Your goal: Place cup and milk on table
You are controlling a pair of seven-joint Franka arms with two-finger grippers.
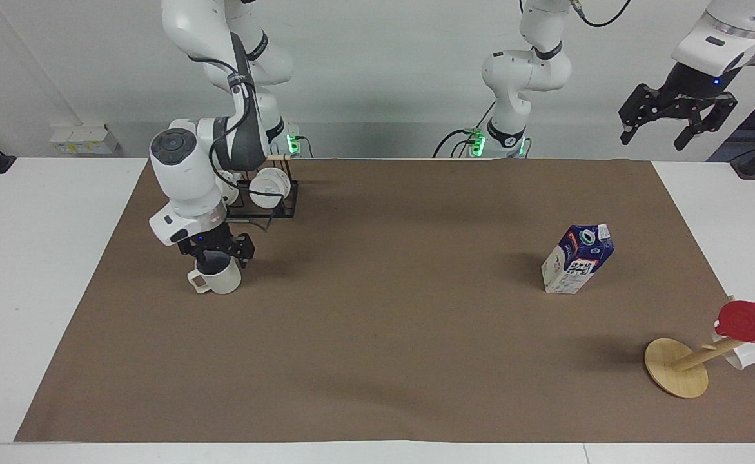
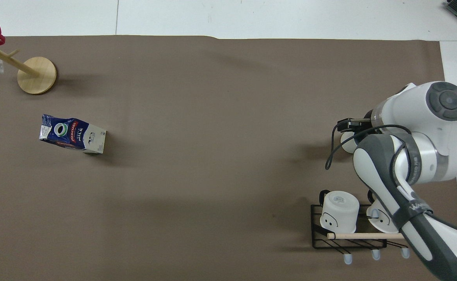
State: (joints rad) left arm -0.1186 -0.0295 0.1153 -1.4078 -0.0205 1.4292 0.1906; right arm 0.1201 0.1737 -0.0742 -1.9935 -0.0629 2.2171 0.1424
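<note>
Facing view, from its left edge across: one cream cup (image 1: pixel 219 278) stands upright on the brown sheet of the table (image 1: pixel 390 335) toward the right arm's end, its handle pointing away from the robots. The right gripper (image 1: pixel 215 252) is directly above it, fingers spread wide; whether they actually press the wall is hard to make out, and the cup's inside is covered by the gripper. Nearer to the robots stands one black wire rack (image 1: pixel 266 205) carrying two white mugs (image 1: pixel 267 188); the arm hides most of the second mug. In the overhead view only a sliver of the cup (image 2: pixel 347 141) peeks out from under the arm, and the rack (image 2: pixel 322 238) is partly crossed by it as well.

One milk carton (image 1: pixel 577 259) stands upright on the sheet toward the left arm's end, well apart from the cup and touched by nothing. Farther from the robots is one wooden mug stand (image 1: pixel 677 367) with one red cup (image 1: pixel 751 321) on a peg; a white object under it is cut off by the frame edge.

The left gripper (image 1: pixel 664 132) hangs high in the air off the table's end, fingers apart, holding nothing, its arm waiting.
</note>
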